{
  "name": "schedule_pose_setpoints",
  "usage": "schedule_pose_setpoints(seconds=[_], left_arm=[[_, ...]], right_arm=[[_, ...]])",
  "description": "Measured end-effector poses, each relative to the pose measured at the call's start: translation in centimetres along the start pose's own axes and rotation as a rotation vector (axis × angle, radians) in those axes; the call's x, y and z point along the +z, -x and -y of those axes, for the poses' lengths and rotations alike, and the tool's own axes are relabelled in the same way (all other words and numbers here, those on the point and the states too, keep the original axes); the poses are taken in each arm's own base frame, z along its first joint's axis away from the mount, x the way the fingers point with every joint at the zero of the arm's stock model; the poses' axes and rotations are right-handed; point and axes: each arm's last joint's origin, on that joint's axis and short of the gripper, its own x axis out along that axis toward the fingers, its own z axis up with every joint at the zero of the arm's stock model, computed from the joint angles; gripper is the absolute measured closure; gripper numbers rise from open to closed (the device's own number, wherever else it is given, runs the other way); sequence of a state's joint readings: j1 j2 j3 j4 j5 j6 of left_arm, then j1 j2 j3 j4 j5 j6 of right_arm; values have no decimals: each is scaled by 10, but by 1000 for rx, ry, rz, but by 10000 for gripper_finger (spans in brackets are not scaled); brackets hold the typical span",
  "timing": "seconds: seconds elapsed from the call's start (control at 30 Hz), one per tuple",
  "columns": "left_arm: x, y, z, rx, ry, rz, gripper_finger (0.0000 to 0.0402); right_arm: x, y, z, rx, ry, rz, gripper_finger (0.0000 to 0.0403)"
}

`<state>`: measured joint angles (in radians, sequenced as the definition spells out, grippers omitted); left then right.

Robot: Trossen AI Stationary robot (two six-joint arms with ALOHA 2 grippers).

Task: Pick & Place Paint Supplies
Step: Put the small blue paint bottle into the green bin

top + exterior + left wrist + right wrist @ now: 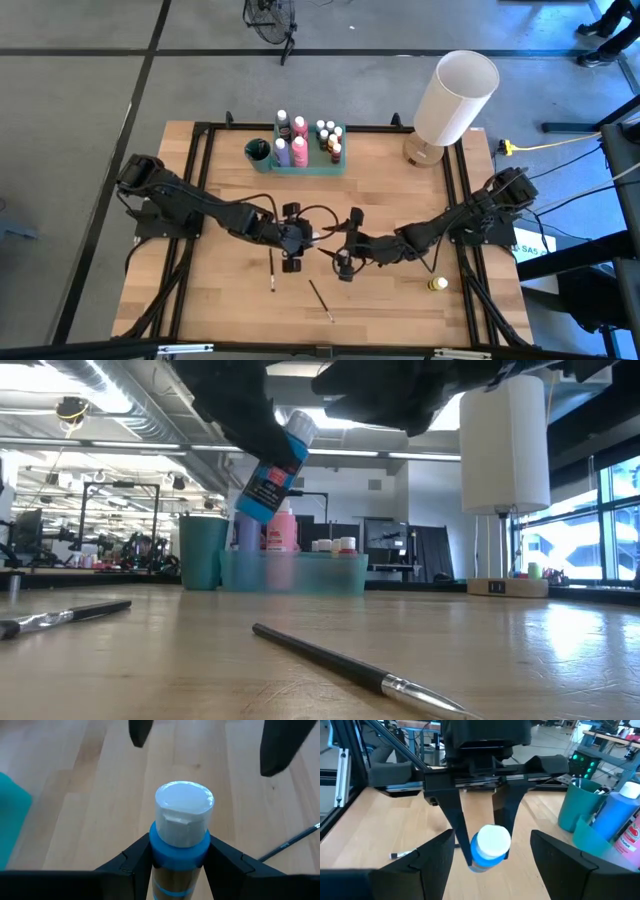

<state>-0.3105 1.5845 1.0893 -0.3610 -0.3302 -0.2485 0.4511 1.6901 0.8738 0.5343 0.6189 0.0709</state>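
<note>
A blue paint bottle (pixel 272 468) with a white cap hangs tilted above the table's middle, with my left gripper (pixel 295 238) shut on it. My right gripper (pixel 348 243) faces it from the right, open, its fingers (pixel 280 745) spread just beyond the cap and touching nothing. Two dark paintbrushes (pixel 272 270) (pixel 320 298) lie flat on the wood nearer the front edge. A yellow bottle (pixel 437 284) lies at the front right. More bottles stand in the green tray (pixel 310 165) at the back. My left gripper pinches the blue bottle between its two fingers, on the body's sides just below the blue neck (pixel 155 852). The fingers slant down from the table's left. The bottle is lifted clear of the table and tilted, its white cap (pixel 184 812) pointing up and toward the right arm.
A teal cup (pixel 258 153) with brushes stands left of the tray. A big white lamp (pixel 455 100) stands at the back right corner. Black frame rails run along the table's left and right sides.
</note>
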Motion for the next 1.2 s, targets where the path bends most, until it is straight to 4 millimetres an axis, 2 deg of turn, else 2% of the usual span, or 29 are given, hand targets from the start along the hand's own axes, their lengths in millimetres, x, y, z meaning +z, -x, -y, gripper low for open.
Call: schedule_pose_setpoints(seconds=[0.33,0.7,1.2], left_arm=[[6,0,1,-14,-13,58,251],[13,-3,-8,5,33,104,251],[16,-2,-7,-38,20,134,251]], right_arm=[[0,-4,6,-19,6,-4,138],[-1,-4,6,-14,28,-12,138],[-1,-6,9,-3,27,-18,140]])
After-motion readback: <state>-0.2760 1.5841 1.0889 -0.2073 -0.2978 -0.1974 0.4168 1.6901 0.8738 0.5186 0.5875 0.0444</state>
